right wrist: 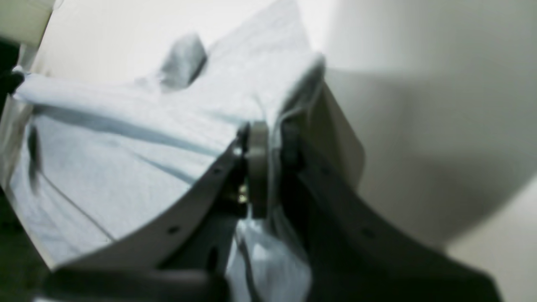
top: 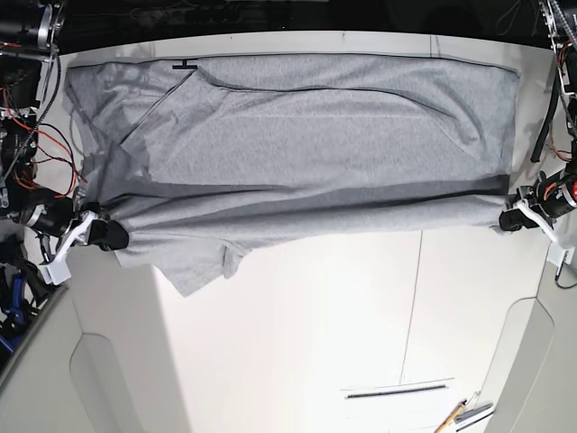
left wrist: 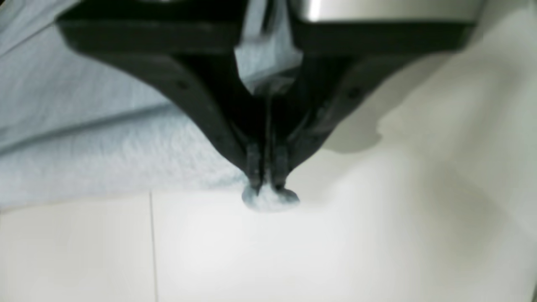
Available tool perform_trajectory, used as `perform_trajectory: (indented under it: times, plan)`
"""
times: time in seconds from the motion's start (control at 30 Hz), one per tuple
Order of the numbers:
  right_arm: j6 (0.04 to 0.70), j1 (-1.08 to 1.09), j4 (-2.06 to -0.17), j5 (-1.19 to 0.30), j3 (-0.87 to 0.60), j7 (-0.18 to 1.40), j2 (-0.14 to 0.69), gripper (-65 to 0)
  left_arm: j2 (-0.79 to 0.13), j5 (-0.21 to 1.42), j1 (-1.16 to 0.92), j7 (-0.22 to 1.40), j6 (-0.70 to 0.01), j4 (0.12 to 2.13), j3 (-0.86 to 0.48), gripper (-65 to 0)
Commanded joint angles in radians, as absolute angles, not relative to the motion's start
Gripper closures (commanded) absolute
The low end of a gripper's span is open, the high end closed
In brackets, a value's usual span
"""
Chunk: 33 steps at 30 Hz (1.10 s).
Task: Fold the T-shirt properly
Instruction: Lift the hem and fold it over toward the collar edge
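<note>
Both hands grip the near edge of the T-shirt, spread across the counter.
A loose flap droops nearest; uneven pulling by the closed left hand and right hand could skew the fold or trap it. Blur hides how much cloth each pinches; the underlayers are concealed.

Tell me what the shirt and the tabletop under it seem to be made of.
The shirt looks like soft knitted cotton or a cotton blend with a matt, heathered grey finish: it drapes in loose folds and its surface is finely flecked. The tabletop seems to be smooth white laminate or painted board, judging by its even, pale surface with a thin straight seam; the pictures can't settle which.
</note>
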<state>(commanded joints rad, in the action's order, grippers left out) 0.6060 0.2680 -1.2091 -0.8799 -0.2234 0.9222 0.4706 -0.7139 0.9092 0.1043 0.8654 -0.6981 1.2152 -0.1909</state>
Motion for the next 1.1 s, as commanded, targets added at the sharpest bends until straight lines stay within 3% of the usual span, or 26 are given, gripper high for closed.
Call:
perform_trajectory:
  times: [0.2,0.63,0.67,0.73,0.8,1.1]
  plan:
    - [0.606,0.143,-1.298,-0.879,-0.234,0.924,0.470,0.0,-0.729,0.908,0.007,0.875,-0.698,1.316,-0.191,0.0]
    - [0.598,0.008,-1.300,-0.827,-0.241,0.863,0.465,0.0,-0.728,0.902,-0.022,0.891,-0.698,1.322,-0.191,0.0]
    - [0.598,0.008,-1.300,-0.825,-0.241,0.857,0.465,-3.9,-0.728,0.901,-0.023,0.891,-0.698,1.322,-0.191,0.0]
    - [0.598,0.009,-1.300,-0.815,-0.242,0.838,0.465,-22.2,-0.728,0.901,-0.022,0.891,-0.698,1.322,-0.191,0.0]
    - [0.598,0.011,-1.300,-0.815,-0.254,0.817,0.465,-31.5,-0.728,0.902,-0.022,0.891,-0.698,1.322,-0.191,0.0]
    - [0.589,0.167,-1.300,-0.771,-0.358,0.791,0.438,-31.7,-0.728,0.901,-0.023,0.891,-0.698,1.322,-0.191,0.0]
